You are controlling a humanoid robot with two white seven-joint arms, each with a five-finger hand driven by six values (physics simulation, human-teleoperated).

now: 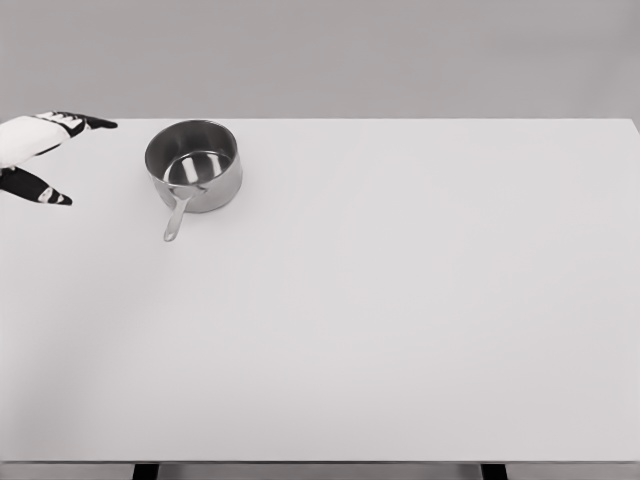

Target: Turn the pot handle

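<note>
One hand in view: left hand [40, 155] at the far left edge, fingers spread wide, holding nothing, level with the pot and apart from it, likely poised to reach. Pot [194, 164] upright on the table [400, 300], far-left area. Handle [177, 216] points toward the near edge, clear to push.

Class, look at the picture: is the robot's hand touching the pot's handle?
No, the left hand hovers apart from the pot, whose handle lies free.
</note>
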